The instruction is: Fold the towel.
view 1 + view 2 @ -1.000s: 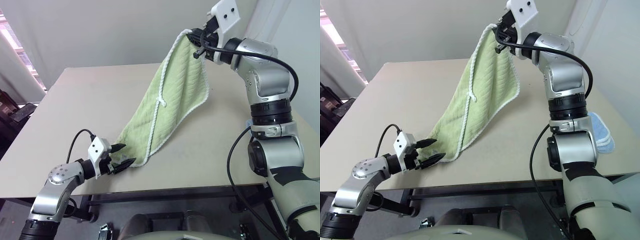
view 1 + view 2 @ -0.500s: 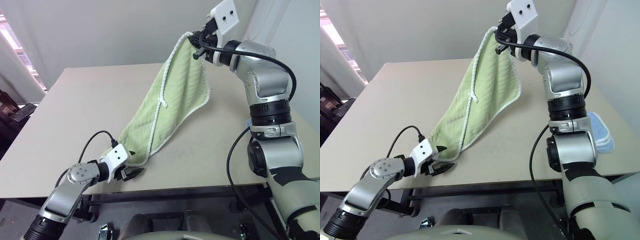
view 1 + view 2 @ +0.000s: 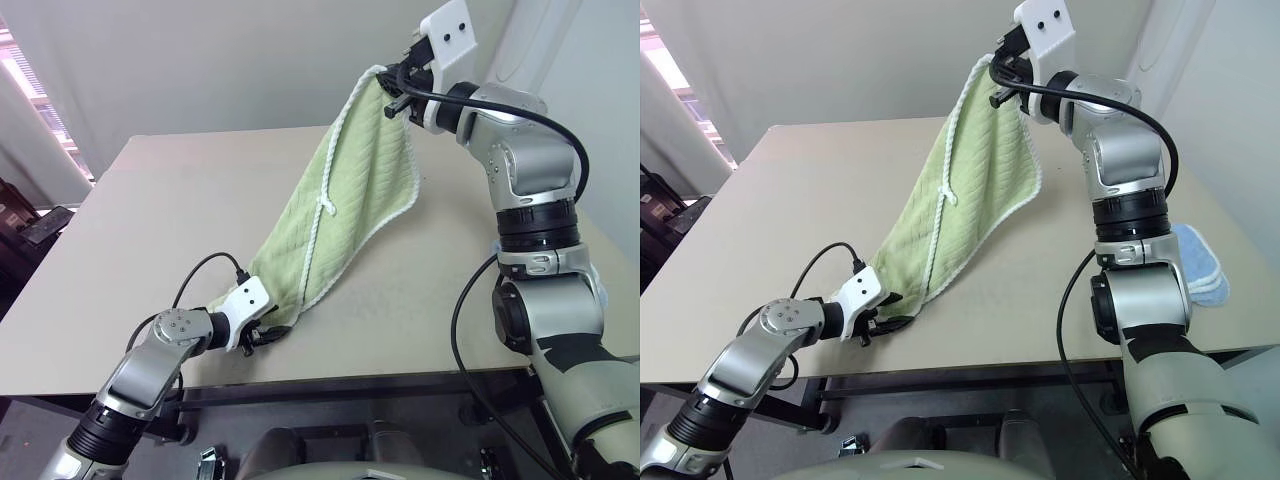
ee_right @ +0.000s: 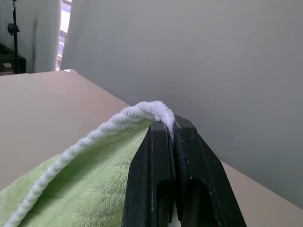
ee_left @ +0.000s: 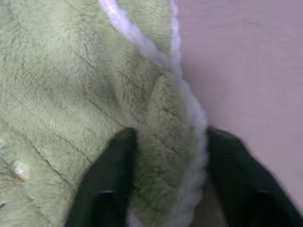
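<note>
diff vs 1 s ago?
The left claw moved in from beside the towel onto its lower corner at the table edge, its fingers now straddling the white edging, closing from wide open. The right claw stayed raised, clamped on the top corner; the towel hangs as before.

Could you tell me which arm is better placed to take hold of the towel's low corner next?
The left: its gripper already straddles the towel's low corner on the table; the right gripper is holding the top corner aloft.
</note>
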